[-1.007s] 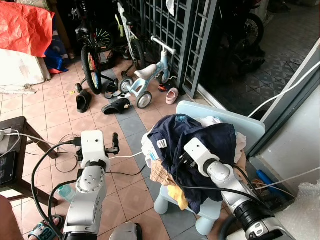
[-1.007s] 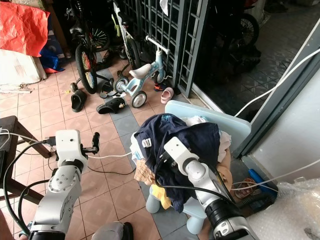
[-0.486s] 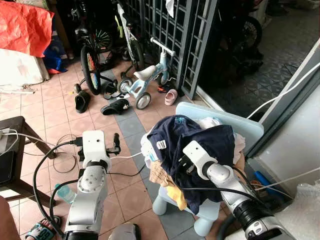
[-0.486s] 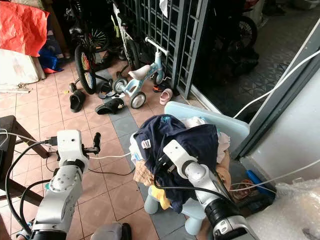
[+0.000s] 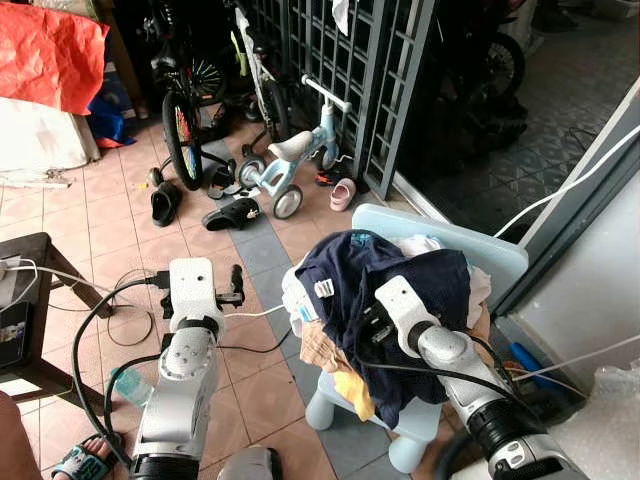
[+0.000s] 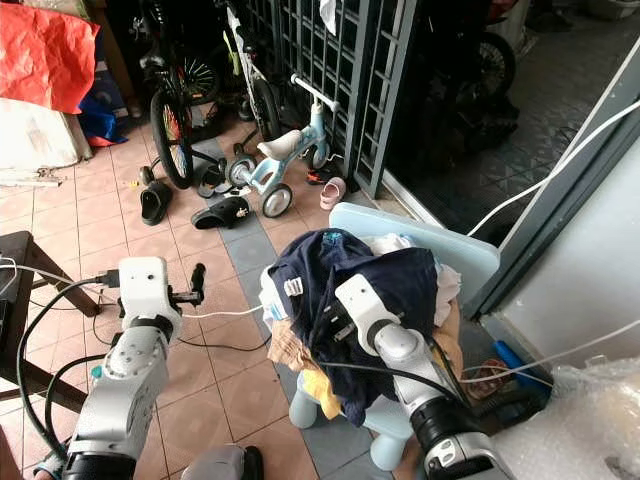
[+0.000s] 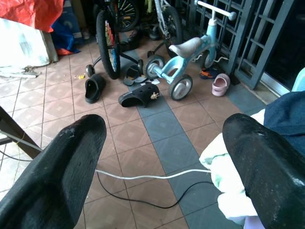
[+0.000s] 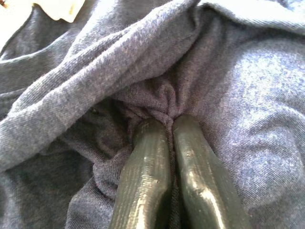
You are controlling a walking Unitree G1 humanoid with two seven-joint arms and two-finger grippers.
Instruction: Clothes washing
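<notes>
Tiled floor (image 5: 120,235); pale chair (image 5: 440,240) | right claw (image 8: 167,125) pinching navy garment (image 5: 350,270) | left claw (image 7: 157,157) spread

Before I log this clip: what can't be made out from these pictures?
- How much fabric the right gripper has pinched: in the right wrist view, folds of the navy garment bunch over its fingertips.
- The clothes lower in the pile on the light blue chair: the navy garment covers them in both eye views.
- The dark wooden table: cut off by the left edge of the left eye view.
</notes>
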